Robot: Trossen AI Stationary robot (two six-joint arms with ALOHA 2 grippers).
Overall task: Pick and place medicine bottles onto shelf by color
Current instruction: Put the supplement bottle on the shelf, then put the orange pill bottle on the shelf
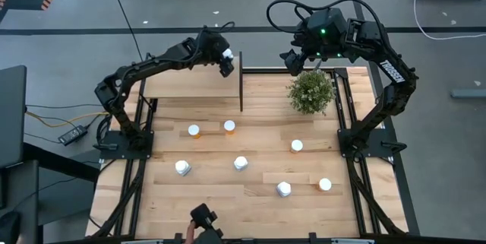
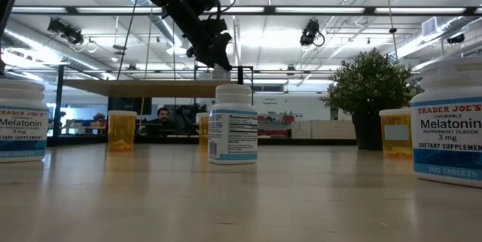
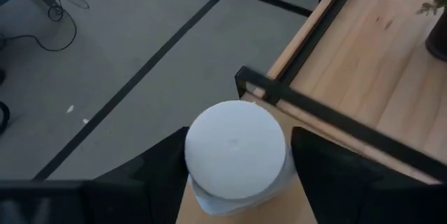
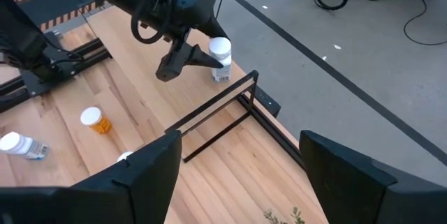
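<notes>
We are finding the left gripper [image 4: 202, 60] straddling a white bottle [image 4: 221, 60] at the shelf's [image 1: 190, 84] far corner by the divider [image 1: 241, 82], fingers well parted; a sideways retreat could be tipping it off. The right gripper [image 1: 292, 60] is hovering open.

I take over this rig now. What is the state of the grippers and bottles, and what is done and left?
Left gripper: on the shelf by the black divider, fingers around a white bottle standing there; grip or release unclear.
Right gripper: open, empty, waiting above the plant.
Done: that one bottle is on the shelf.
Left: seven bottles on the table, orange ones and white ones, to sort by colour.
</notes>
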